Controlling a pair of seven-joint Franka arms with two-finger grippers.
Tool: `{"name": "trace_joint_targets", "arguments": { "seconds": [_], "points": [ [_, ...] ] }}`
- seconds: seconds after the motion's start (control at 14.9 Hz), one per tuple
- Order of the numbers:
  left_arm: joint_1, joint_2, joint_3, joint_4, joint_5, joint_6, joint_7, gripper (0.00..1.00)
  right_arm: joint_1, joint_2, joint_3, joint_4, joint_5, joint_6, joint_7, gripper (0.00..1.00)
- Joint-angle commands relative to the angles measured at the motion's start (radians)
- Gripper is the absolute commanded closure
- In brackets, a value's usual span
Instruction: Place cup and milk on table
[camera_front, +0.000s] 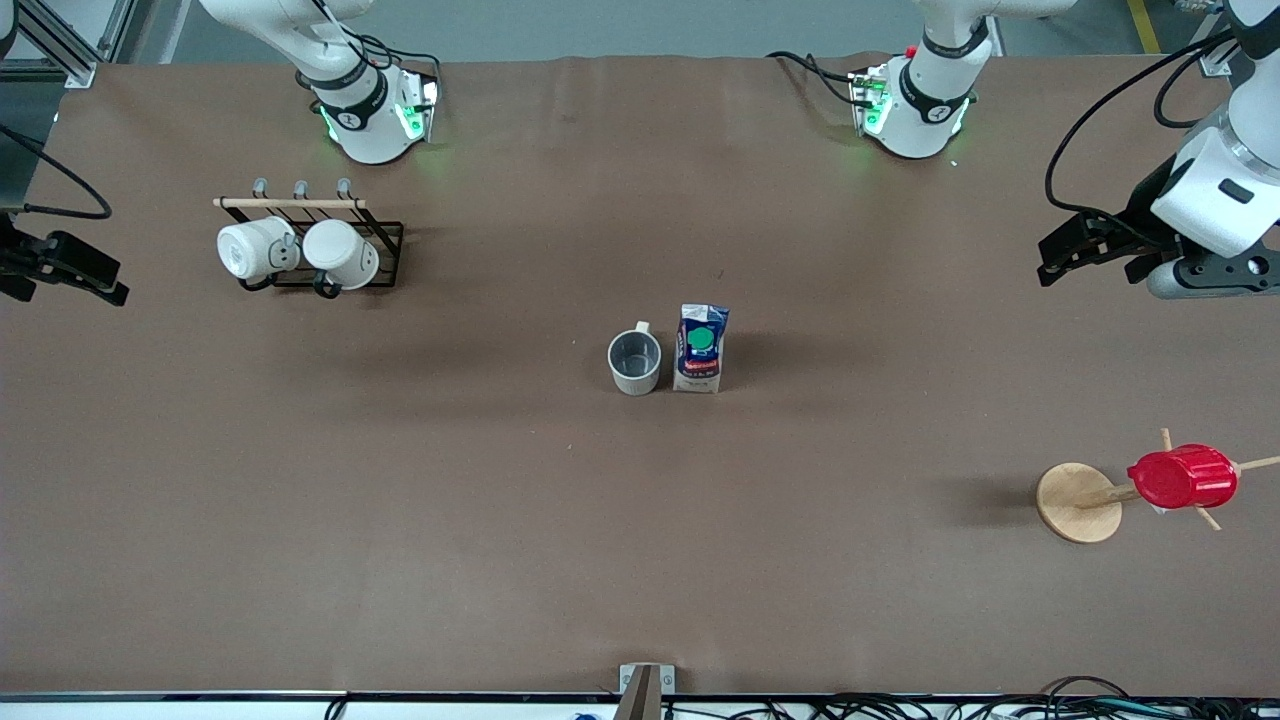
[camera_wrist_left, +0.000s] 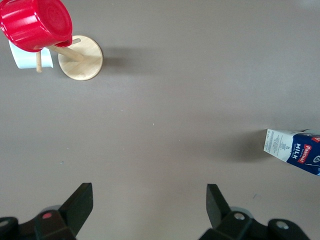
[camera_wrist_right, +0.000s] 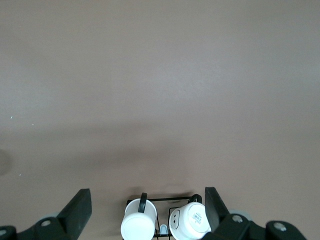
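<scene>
The cup (camera_front: 635, 362), a cream-white mug with a grey inside, stands upright in the middle of the brown table (camera_front: 400, 520). The dark-blue milk carton (camera_front: 701, 348) with its green cap stands upright right beside it, on the side toward the left arm's end; whether they touch I cannot tell. Part of the milk shows in the left wrist view (camera_wrist_left: 295, 150). My left gripper (camera_front: 1088, 272) is open and empty, up over the table's left-arm end (camera_wrist_left: 148, 197). My right gripper (camera_front: 70, 285) is open and empty, up over the table's right-arm end (camera_wrist_right: 147, 202).
A black rack (camera_front: 385, 240) with two white mugs (camera_front: 255, 248) (camera_front: 342, 255) stands near the right arm's base; it also shows in the right wrist view (camera_wrist_right: 165, 200). A red ribbed cup (camera_front: 1183, 477) hangs on a wooden peg stand (camera_front: 1075, 505) at the left arm's end.
</scene>
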Motion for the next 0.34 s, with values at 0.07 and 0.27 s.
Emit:
{"name": "trace_joint_targets", "arguments": {
  "seconds": [0.07,0.27],
  "points": [
    [-0.005,0.008,0.001,0.02,0.001,0.004,-0.008,0.0,-0.002,-0.006,0.002,0.005,0.018,-0.011,0.001,0.0],
    [-0.005,0.008,0.001,0.02,0.007,0.01,-0.008,0.0,-0.002,-0.006,0.002,0.005,0.018,-0.011,0.001,0.0]
  ]
}}
